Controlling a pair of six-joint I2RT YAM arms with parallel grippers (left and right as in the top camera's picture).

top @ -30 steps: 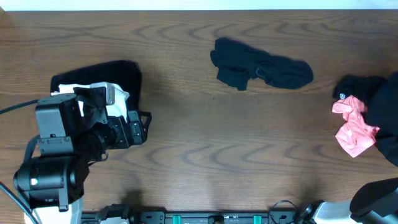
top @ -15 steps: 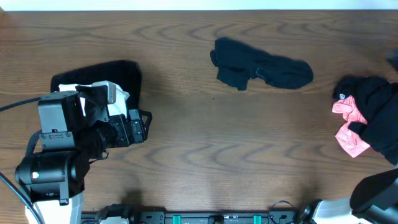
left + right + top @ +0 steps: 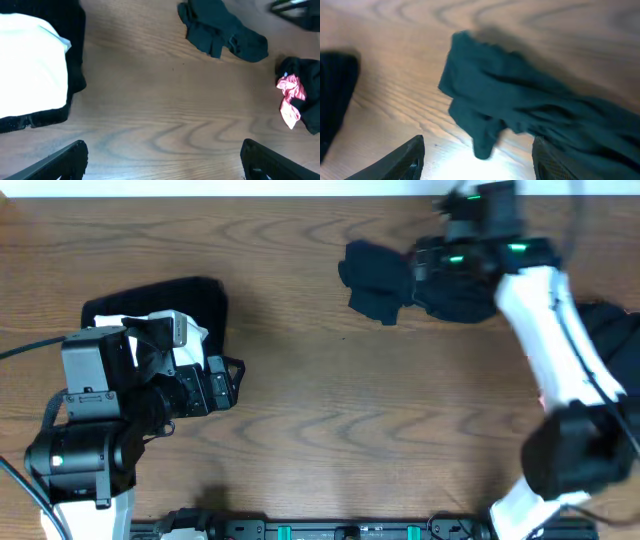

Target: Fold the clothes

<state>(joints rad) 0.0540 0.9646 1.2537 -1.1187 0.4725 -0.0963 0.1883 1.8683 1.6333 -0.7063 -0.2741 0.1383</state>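
1. At the near left of the table (image 3: 350,410), the left gripper (image 3: 164,147) parked, fingers spread as wide as they go and nothing between them; no shift there over the past second.
2. Just beyond it, the finished stack: a folded black garment (image 3: 195,300) with the white garment (image 3: 30,60) squared on top.
3. Out at the right edge, the unsorted pile: the pink garment (image 3: 290,97) lying against a rumpled black garment (image 3: 306,75), both waiting to be folded, and now largely hidden from overhead by the right arm's white forearm (image 3: 555,330).
4. Farthest back, past mid-table, the crumpled black T-shirt (image 3: 372,280), alone and well apart from both heaps.
5. The change: the right gripper (image 3: 477,147), a second ago out of the overhead frame and pressed shut, now swung across to the far side and hanging directly over that T-shirt, fingers parted with the cloth below the gap. No grip yet; hard to tell from the blurred wrist view whether the tips already touch fabric.
6. Meaning for the task: pile left alone, the lone T-shirt apparently picked as the next piece, probably to be pinched at an edge and drawn toward mid-table for spreading. Two pieces folded by the look of it, at least three to go.
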